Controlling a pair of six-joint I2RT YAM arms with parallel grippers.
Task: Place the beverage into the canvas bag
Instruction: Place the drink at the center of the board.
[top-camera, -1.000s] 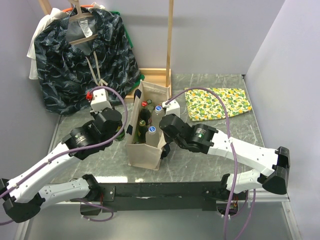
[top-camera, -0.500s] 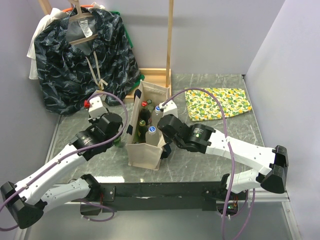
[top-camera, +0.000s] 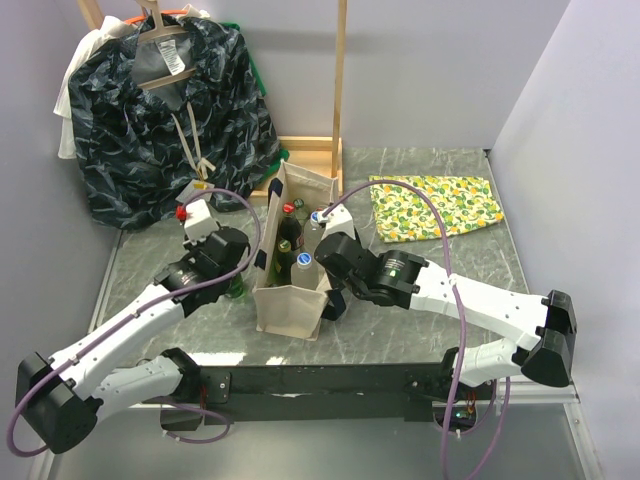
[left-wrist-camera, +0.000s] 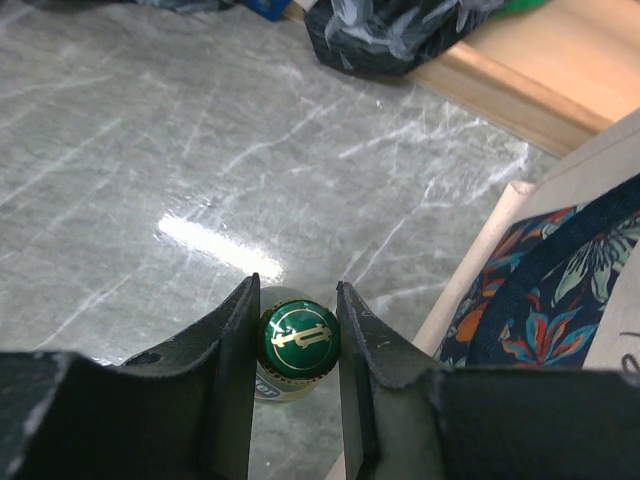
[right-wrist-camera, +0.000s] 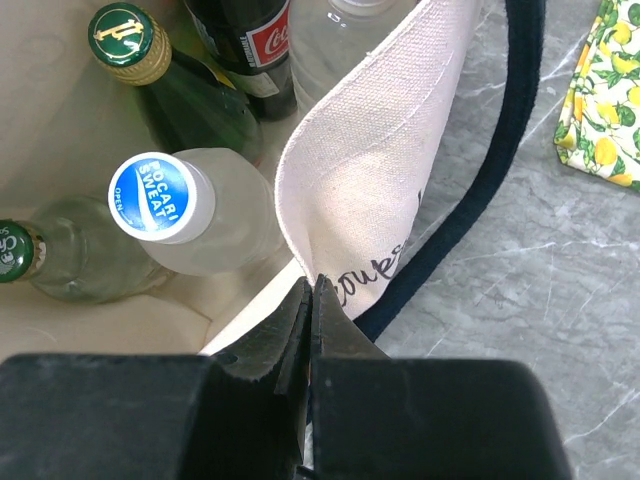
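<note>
Finding: over the last second the left arm has come down and the right has only shifted slightly, and nothing has been lifted. The left pincer (left-wrist-camera: 297, 310) is clamped on the cap of the green-capped bottle (left-wrist-camera: 296, 345), which stands on the counter (left-wrist-camera: 150, 150) just left of the canvas bag (top-camera: 290, 305). The right pincer (right-wrist-camera: 310, 295) is closed on the bag's rim, holding the mouth open. Judgement: the bottle is set down and its release is pending.

The top view hides both grips. Both it and the right wrist view show the other bottles (right-wrist-camera: 160, 195) already inside the bag.

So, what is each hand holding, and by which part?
Left hand: green-capped bottle, at its cap; right hand: canvas bag, at its top rim.
</note>
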